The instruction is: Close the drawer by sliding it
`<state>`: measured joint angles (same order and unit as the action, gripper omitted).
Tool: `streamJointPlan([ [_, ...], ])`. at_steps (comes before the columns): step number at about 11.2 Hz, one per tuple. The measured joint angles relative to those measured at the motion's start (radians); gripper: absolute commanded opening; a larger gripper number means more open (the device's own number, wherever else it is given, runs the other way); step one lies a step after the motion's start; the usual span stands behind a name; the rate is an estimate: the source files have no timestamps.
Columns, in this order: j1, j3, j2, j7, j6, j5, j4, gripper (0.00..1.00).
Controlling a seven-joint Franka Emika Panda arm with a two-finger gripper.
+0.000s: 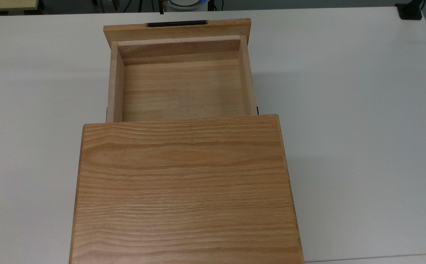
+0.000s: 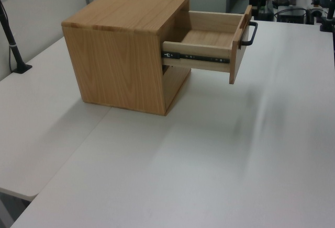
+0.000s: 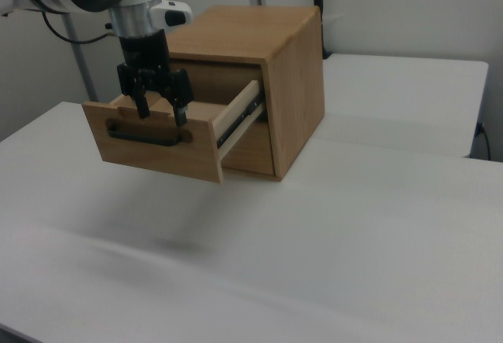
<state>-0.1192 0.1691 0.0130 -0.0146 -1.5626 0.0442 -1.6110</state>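
Observation:
The drawer (image 1: 183,91) stands pulled far out of the oak cabinet (image 1: 185,190), with its tray bare inside. Its wide front panel (image 1: 178,31) carries a slim black bar handle (image 1: 177,24). The left view shows the drawer (image 2: 207,37) jutting right on a black slide rail, handle (image 2: 250,34) at its end. In the right view my gripper (image 3: 162,113) hangs open, fingers pointing down, at the top edge of the drawer's front panel (image 3: 153,150), just above the handle (image 3: 145,134). Nothing is between the fingers.
The cabinet (image 3: 295,91) sits on a white table (image 1: 344,110) with bare surface on both sides. A black clamp base (image 1: 410,11) sits at the far right corner in the top view. A black pole (image 2: 15,55) stands at the left view's left edge.

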Motion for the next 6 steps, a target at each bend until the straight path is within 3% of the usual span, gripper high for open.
streamJointPlan([
  [6,0.011,0.001,0.001,0.000,0.000,0.000,0.000,1.00],
])
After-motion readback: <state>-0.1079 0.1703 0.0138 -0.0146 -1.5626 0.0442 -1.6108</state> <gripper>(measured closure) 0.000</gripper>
